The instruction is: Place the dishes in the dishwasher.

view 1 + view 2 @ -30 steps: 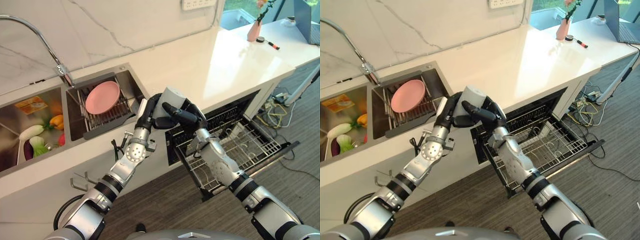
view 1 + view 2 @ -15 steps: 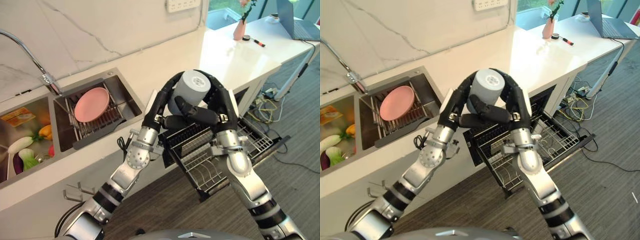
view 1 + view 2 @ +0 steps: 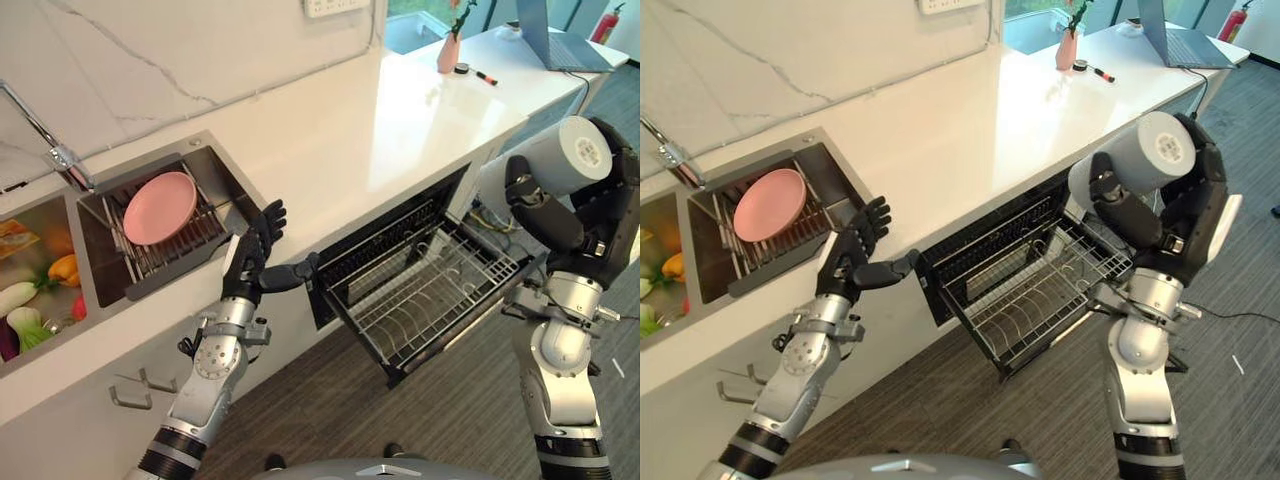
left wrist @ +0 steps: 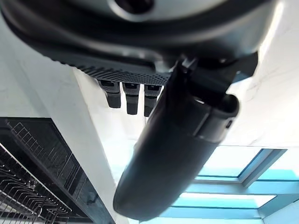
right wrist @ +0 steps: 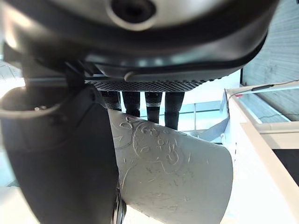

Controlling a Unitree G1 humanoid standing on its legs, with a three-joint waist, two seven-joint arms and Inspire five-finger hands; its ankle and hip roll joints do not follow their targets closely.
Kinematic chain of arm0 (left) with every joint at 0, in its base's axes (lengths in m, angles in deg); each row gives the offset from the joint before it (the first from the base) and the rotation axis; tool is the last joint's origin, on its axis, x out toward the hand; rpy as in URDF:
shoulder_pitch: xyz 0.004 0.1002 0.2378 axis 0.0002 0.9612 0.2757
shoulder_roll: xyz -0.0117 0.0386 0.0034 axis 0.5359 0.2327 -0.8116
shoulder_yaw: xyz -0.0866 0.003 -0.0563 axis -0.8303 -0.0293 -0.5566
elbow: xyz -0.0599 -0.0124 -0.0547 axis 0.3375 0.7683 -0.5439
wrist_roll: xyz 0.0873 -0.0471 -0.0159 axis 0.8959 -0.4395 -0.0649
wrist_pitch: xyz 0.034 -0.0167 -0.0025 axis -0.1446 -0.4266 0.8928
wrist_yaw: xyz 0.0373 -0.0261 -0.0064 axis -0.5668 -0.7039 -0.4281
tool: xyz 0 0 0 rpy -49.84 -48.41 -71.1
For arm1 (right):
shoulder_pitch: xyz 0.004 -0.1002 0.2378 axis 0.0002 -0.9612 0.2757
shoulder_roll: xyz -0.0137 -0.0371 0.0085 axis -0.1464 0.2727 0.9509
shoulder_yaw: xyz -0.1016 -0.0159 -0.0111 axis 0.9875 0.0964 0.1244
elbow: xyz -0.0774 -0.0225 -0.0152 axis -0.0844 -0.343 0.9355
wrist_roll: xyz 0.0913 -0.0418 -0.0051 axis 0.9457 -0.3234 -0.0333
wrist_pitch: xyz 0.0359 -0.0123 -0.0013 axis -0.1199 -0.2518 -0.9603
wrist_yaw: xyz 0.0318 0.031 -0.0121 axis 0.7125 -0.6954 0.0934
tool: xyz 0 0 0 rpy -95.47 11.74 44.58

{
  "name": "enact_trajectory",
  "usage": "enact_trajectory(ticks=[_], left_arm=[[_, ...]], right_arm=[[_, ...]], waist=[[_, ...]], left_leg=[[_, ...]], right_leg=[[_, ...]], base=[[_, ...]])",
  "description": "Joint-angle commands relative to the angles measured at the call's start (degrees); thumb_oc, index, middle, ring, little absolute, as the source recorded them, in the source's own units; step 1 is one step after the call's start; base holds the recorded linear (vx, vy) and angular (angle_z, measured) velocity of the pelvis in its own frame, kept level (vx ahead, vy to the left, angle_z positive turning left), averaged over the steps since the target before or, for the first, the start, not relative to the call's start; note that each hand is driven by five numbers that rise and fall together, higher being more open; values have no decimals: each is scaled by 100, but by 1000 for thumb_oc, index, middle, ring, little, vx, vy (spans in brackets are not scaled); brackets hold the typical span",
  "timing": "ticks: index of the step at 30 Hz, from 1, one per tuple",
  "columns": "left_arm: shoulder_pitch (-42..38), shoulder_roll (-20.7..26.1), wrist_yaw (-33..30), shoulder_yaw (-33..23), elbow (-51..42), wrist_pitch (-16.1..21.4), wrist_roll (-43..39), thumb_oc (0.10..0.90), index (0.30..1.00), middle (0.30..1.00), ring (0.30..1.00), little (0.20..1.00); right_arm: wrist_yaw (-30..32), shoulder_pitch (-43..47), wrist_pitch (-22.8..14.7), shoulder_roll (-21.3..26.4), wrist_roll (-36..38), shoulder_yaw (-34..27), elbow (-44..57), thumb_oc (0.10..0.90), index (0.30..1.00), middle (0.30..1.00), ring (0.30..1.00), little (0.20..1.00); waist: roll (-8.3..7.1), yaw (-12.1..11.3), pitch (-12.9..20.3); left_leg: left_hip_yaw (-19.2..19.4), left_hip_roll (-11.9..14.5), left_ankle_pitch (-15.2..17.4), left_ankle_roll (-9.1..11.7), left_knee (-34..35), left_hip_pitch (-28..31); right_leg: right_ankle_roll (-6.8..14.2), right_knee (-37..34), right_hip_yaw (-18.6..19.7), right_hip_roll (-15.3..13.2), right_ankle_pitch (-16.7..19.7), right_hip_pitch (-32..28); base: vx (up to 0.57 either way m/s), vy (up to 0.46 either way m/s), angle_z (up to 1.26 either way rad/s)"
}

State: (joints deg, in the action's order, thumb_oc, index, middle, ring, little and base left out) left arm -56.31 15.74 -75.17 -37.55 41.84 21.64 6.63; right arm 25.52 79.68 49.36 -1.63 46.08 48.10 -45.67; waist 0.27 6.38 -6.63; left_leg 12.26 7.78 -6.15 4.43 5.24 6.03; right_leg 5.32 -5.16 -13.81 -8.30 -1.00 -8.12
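Right hand point(image 3: 590, 215): fingers and thumb wrapped round a grey cup point(image 3: 548, 163), held on its side above the dishwasher's pulled-out rack point(image 3: 430, 290). I read it as light, rigid, smooth, maybe slippery; the mid-body wrap suits it. Left hand point(image 3: 255, 262): fingers straight and spread, empty, by the counter edge point(image 3: 330, 210). Pink plate point(image 3: 160, 207) waits in the sink rack point(image 3: 200, 232).

A sink point(image 3: 215, 170) is sunk into the countertop point(image 3: 400, 100) at the left, with a plate point(image 3: 159, 207) lying on a rack point(image 3: 185, 238) inside it. Left of that, a second basin point(image 3: 30, 260) holds vegetables point(image 3: 25, 300). Below the countertop's front edge, the dishwasher rack point(image 3: 430, 290) stands pulled out. The left hand point(image 3: 258, 262) hangs between sink and rack; the right hand point(image 3: 590, 215) carries a cup point(image 3: 550, 165) right of the rack. A vase point(image 3: 449, 48) stands at the countertop's far end.
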Motion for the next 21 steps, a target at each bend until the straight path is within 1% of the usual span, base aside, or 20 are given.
enact_trajectory(ticks=[1,3,5,6,8,9,11,12,13,14,16,18,19,21], left_arm=[[-336,150,1067,328,-541,-77,-1229,800,900,900,900,900],[-150,188,1498,524,-465,-453,-1826,800,900,900,900,900],[60,320,1714,632,-338,-627,-1893,800,900,900,900,900],[190,318,1833,665,-251,-744,-2094,800,900,900,900,900],[354,236,1977,721,29,-998,-2556,800,900,900,900,900],[448,67,2137,736,442,-1225,-3026,800,900,900,900,900],[442,63,2144,736,452,-1222,-3026,800,900,900,900,900],[532,-63,2247,734,819,-1404,-3435,800,900,900,900,900],[529,-110,2303,742,933,-1443,-3569,800,900,900,900,900],[536,-154,2373,763,1056,-1583,-3716,800,900,900,900,900],[526,-106,2411,768,1152,-1593,-3670,800,900,900,900,900],[504,51,2433,809,1421,-1543,-3220,800,900,900,900,900],[518,139,2419,821,1616,-1536,-2918,800,900,900,900,900],[467,268,2357,819,2059,-1434,-1993,800,900,900,900,900]], right_arm=[[-231,448,-353,152,-57,-49,213,400,300,300,300,300],[-513,352,-203,191,155,150,-97,400,300,300,300,300],[-735,226,-79,248,226,234,-461,400,300,300,300,300],[-824,180,-2,279,170,308,-651,400,300,300,300,300],[-957,114,99,287,240,388,-1004,400,300,300,300,300],[-1113,67,196,297,290,436,-1289,400,300,300,300,300],[-1115,71,192,301,292,436,-1295,400,300,300,300,300],[-1167,95,247,295,214,475,-1522,400,300,300,300,300],[-1174,124,257,287,224,494,-1603,400,300,300,300,300],[-1210,149,268,278,219,542,-1688,400,300,300,300,300],[-1246,184,302,282,215,581,-1797,400,300,300,300,300],[-1315,258,333,285,212,693,-2072,400,300,300,300,300],[-1381,293,360,303,203,774,-2171,400,300,300,300,300],[-1510,388,401,335,244,921,-2422,400,300,300,300,300]], waist=[[22,-137,307],[36,-139,270],[44,-155,238],[37,-165,221],[27,-175,200],[26,-182,191],[29,-178,192],[33,-196,184],[34,-194,182],[38,-200,182],[45,-210,181],[49,-225,184],[52,-238,188],[50,-269,188]], left_leg=[[88,242,1038,168,-24,491],[86,230,1028,160,-24,479],[83,220,1021,159,-24,474],[79,220,1015,163,-24,464],[68,221,995,168,-24,447],[47,224,966,176,-24,421],[43,224,966,176,-24,417],[25,231,937,184,-24,387],[15,232,928,186,-24,372],[5,232,918,191,-24,360],[-6,231,908,192,-24,350],[-22,230,905,191,-24,331],[-20,232,902,196,-24,326],[-24,231,899,200,-24,323]], right_leg=[[618,16,240,-269,7,72],[621,16,245,-274,20,81],[617,16,234,-276,23,86],[617,16,226,-277,26,88],[614,16,215,-277,31,88],[610,16,201,-274,28,93],[610,16,197,-274,27,94],[606,16,150,-278,32,95],[602,16,135,-280,35,99],[601,16,121,-282,41,98],[601,16,113,-282,48,101],[596,16,103,-287,56,102],[594,16,97,-288,59,105],[587,16,97,-288,61,103]], base=[[0,0,0],[-15,3,1],[0,0,0],[0,0,0],[0,0,0],[0,0,0],[-3,-4,3],[-7,-11,6],[-6,-12,10],[-4,-6,7],[-5,-4,5],[-9,-4,6],[-5,-4,7],[1,-2,6]])
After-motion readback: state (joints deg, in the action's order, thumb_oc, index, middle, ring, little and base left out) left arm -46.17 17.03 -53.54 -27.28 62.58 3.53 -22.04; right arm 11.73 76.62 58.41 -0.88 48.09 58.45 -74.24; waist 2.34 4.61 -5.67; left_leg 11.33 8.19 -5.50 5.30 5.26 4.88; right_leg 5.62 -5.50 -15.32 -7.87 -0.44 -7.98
